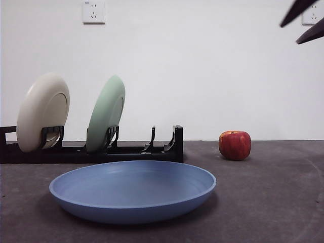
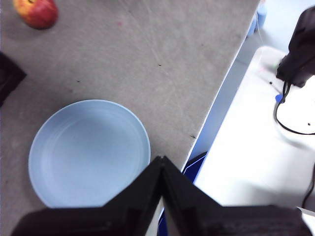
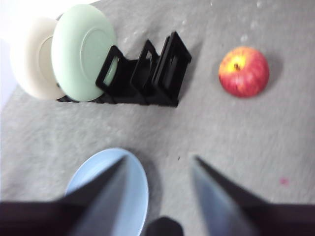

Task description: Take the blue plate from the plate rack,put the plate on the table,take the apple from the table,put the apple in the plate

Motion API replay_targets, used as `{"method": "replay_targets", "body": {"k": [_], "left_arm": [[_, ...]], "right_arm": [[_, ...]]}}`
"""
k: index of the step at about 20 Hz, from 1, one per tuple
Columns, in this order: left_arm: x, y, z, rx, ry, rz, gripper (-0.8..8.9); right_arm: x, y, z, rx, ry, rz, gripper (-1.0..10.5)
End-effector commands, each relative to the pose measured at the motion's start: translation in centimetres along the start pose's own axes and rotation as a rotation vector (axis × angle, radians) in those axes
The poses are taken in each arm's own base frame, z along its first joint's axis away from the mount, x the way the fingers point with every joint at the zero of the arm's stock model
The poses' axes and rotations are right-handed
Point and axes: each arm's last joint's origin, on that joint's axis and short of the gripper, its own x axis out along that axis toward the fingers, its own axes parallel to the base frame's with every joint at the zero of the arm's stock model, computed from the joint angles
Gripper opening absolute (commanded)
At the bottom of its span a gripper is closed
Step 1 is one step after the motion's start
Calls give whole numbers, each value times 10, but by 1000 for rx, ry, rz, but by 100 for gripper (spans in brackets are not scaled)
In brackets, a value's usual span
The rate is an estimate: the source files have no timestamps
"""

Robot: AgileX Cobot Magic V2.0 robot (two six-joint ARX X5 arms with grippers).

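The blue plate (image 1: 132, 190) lies flat on the dark grey table (image 1: 273, 192), in front of the plate rack (image 1: 152, 151). It also shows in the left wrist view (image 2: 88, 152) and the right wrist view (image 3: 138, 196). The apple (image 1: 234, 145) stands on the table to the right of the rack, apart from the plate; both wrist views show it (image 2: 36, 12) (image 3: 244, 71). My left gripper (image 2: 161, 160) is shut and empty, high above the plate's near rim. My right gripper (image 3: 160, 158) is open and empty, high above the table; its tips show in the front view (image 1: 304, 20), to the right of plate and apple.
A pale green plate (image 1: 106, 114) and a cream plate (image 1: 43, 111) stand upright in the rack's left slots; the right slots (image 3: 157, 73) are empty. The table's edge (image 2: 221, 83) runs close by the blue plate, with a white surface and cables (image 2: 256, 147) beyond.
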Motion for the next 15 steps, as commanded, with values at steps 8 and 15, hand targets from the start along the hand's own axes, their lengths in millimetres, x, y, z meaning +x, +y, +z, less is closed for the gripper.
{"method": "replay_targets", "body": {"k": [8, 15], "left_arm": [[-37, 12, -33, -127, 87, 143, -8], [-60, 15, -44, -210, 7, 113, -8]], "right_arm": [[97, -1, 59, -81, 274, -275, 767], [181, -29, 82, -84, 388, -381, 765]]}}
